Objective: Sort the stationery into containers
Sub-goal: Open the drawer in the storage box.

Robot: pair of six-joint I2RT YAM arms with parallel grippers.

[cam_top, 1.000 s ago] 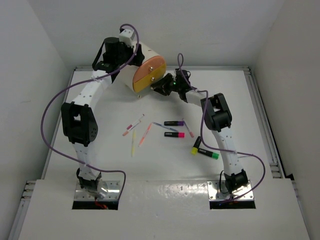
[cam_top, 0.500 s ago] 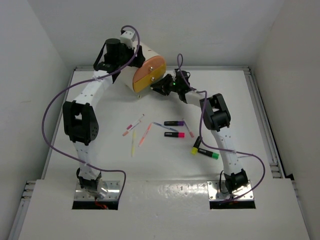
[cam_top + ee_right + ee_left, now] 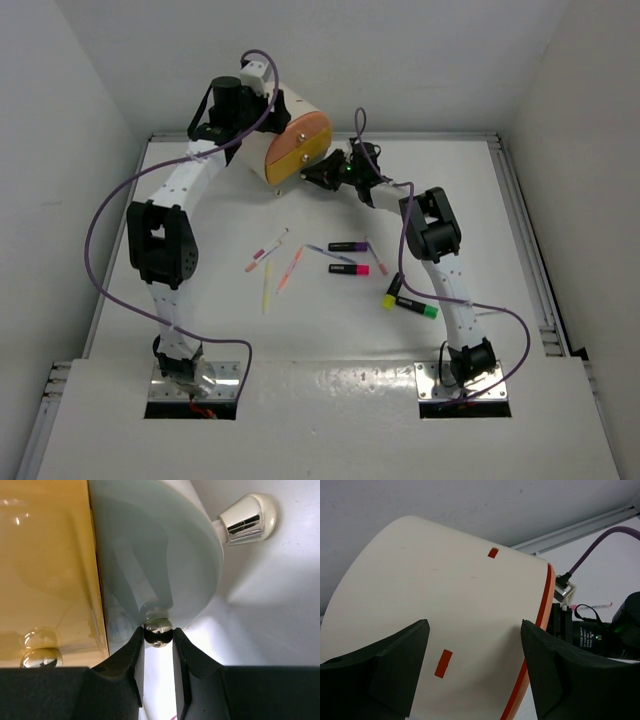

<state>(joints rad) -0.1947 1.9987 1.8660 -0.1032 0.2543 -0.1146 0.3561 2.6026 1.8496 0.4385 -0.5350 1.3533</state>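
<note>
1. White table [image 3: 480, 200] walled in white on three sides; cream-white round cabinet [image 3: 292, 106] at the far end, ahead of both grippers.
2. Left gripper [image 3: 475, 630] spread wide with nothing in it; black fingers [image 3: 395, 670] poised over the cabinet's curved side, contact impossible to judge.
3. Right gripper [image 3: 158, 636] down to a narrow gap, pinching a small metal knob [image 3: 158, 630], one fingertip against each side.
4. Knob set in a pale glossy drawer front [image 3: 155, 555], true colour lost in glare.
5. Just left of the right gripper's fingers: yellow-orange drawer [image 3: 45, 555] with a second knob [image 3: 42, 658], untouched.
6. Up and to the right of those fingers: chrome-tipped cabinet foot [image 3: 247, 517].
7. Stationery loose on the table, well behind the right gripper, toward the arm bases: purple-capped highlighter [image 3: 348, 245], pink-capped highlighter [image 3: 350, 268], yellow-capped highlighter [image 3: 392, 297] beside green-capped highlighter [image 3: 420, 309].
8. Farther to that gripper's left: pink pen [image 3: 268, 250], yellow pen [image 3: 267, 287], none in a drawer.
</note>
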